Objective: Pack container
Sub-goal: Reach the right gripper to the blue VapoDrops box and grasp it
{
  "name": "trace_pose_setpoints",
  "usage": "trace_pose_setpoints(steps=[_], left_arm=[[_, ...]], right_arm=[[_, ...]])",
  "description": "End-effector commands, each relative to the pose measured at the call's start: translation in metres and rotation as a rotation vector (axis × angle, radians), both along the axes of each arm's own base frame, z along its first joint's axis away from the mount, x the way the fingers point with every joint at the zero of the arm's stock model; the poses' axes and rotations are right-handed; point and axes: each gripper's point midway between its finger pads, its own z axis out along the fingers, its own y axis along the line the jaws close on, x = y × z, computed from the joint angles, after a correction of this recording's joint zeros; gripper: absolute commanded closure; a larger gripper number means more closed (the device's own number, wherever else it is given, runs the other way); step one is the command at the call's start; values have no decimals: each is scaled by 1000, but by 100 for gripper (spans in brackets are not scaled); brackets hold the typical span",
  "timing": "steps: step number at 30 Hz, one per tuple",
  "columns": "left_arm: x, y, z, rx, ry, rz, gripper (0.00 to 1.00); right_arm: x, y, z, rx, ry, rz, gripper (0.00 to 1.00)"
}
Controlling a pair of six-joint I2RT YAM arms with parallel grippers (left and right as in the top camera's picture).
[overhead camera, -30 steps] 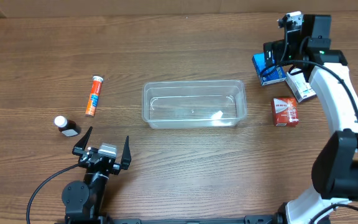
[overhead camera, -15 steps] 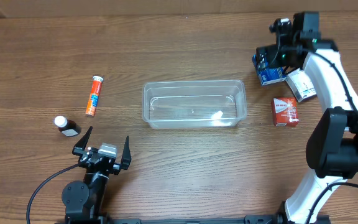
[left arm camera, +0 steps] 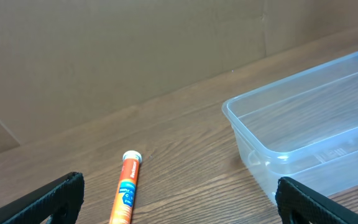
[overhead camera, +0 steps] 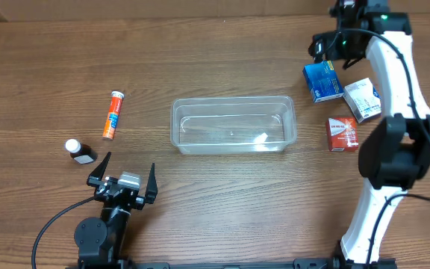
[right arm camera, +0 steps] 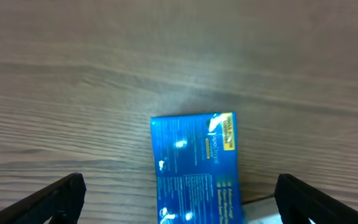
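While the jaws of the right arm (overhead camera: 398, 71) gape empty by the far edge of the surface (overhead camera: 222, 45), the blue box (overhead camera: 322, 81) lies just nearward, lengthwise toward them.

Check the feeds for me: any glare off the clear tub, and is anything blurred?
Overhead: even light, sharp; the tub shows one small white glint near its right end. Left wrist: sharp, bright highlights along the tub's rim, orange tube crisp. Right wrist: soft; the blue box has glare spots and its print is unreadable.
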Motion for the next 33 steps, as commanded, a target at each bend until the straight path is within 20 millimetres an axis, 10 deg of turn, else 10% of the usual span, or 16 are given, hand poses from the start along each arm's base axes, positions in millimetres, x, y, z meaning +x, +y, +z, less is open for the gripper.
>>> trace_pose_setpoints(steps=[1,11,33], left_arm=[[0,1,0,-7,-5,1,0],[0,1,0,-7,-5,1,0],[0,1,0,-7,-5,1,0]], right_arm=[[3,-2,-6,-2,5,-11,0],[-15,0,-65,22,172,-11,0],[-13,-12,-78,43,149,54,0]])
